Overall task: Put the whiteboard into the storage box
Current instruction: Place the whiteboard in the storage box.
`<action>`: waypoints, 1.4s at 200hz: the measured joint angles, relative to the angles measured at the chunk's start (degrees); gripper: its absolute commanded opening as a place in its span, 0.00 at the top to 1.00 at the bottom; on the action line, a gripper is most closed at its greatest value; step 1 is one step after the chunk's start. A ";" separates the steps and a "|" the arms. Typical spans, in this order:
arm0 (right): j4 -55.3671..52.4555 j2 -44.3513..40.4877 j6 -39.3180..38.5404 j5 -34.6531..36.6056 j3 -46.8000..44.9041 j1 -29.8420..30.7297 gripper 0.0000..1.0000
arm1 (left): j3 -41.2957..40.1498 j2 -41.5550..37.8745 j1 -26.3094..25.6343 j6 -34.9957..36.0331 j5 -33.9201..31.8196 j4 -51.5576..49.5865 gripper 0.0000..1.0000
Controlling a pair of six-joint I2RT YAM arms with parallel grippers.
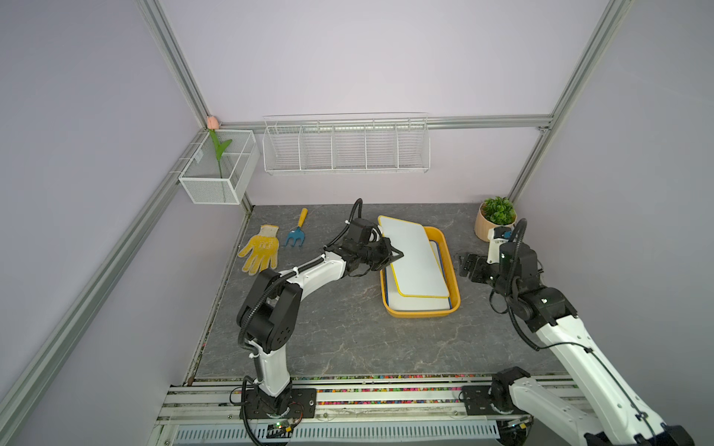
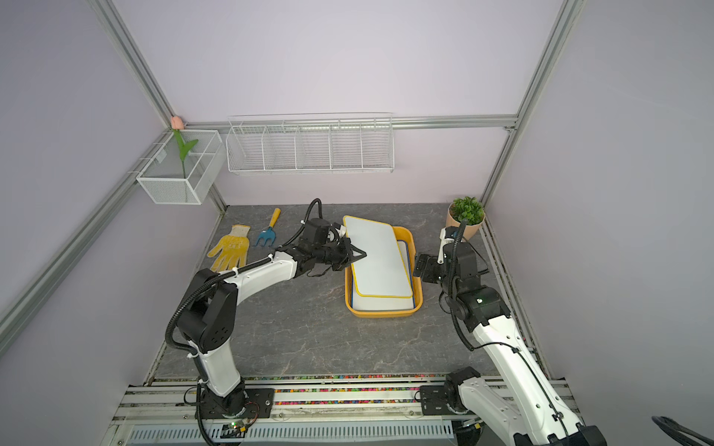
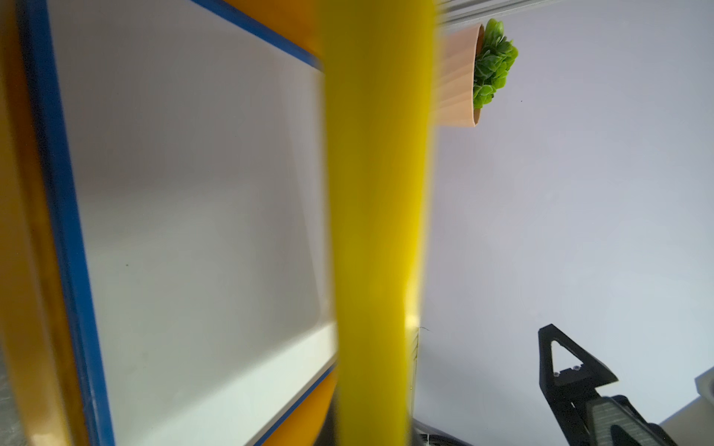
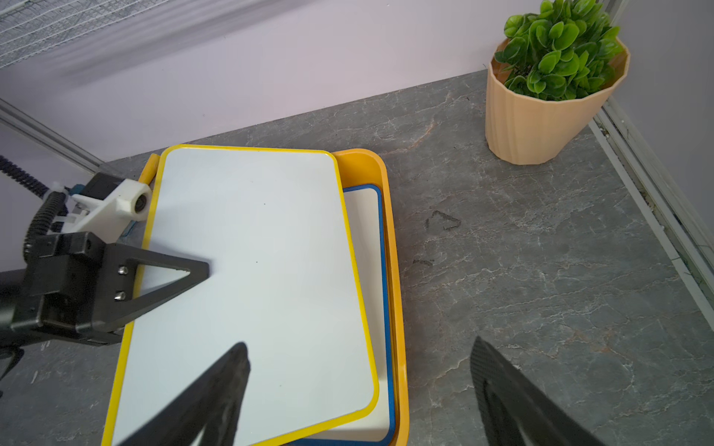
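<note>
My left pincer [image 1: 398, 255] is clenched on the long left edge of the yellow-rimmed whiteboard [image 1: 415, 258], one finger [image 4: 174, 274] lying flat across its white face. I hold that board tilted and slightly skewed over the storage box [image 1: 425, 312], which sits on the grey marbled desk [image 1: 328, 340] between my two arms. The gripped side is raised above the box's left rim, and the far end juts past the back rim. In my left wrist view the yellow rim [image 3: 374, 193] shows edge-on and blurred. A blue-rimmed whiteboard [image 4: 367, 251] lies flat inside the box beneath it, showing along the right side and the near end. I cannot tell whether the lower edge of my board touches it. My right pincer [image 1: 465, 266] is released, jaws spread wide and holding nothing, hovering just beside the right wall of the box and pointing toward it. A potted plant [image 1: 498, 216] stands in the far right corner of the desk, behind my right wrist. A yellow glove [image 1: 260, 249] and a blue hand rake [image 1: 296, 229] lie side by side at the far left, well apart from the box.
</note>
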 measured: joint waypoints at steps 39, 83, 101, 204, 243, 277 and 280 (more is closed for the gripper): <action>0.09 -0.55 0.04 -0.66 -1.14 -0.28 0.09 | 1.42 2.62 -0.61 0.39 1.51 -0.26 1.00; 0.13 -0.98 0.07 -1.18 -3.74 -0.35 0.09 | 5.29 6.95 -0.83 1.97 3.89 -1.18 1.00; 0.17 -1.07 0.07 -1.22 -3.78 -0.35 0.09 | 7.26 8.61 -0.83 2.99 4.59 -2.32 1.00; 0.24 -1.51 0.20 -1.36 -4.17 -0.59 0.09 | 13.55 10.58 -0.85 9.73 3.96 -12.41 0.57; 0.22 -1.51 0.68 -1.75 -5.42 -0.61 0.11 | 17.81 10.60 -0.85 13.57 -0.20 -20.02 0.39; 0.22 -1.51 0.76 -1.84 -5.73 -0.61 0.11 | 19.17 10.60 -0.83 16.33 -5.22 -26.69 0.28; 0.22 -1.51 0.76 -1.84 -5.73 -0.61 0.11 | 19.19 10.60 -0.83 16.72 -5.64 -27.12 0.26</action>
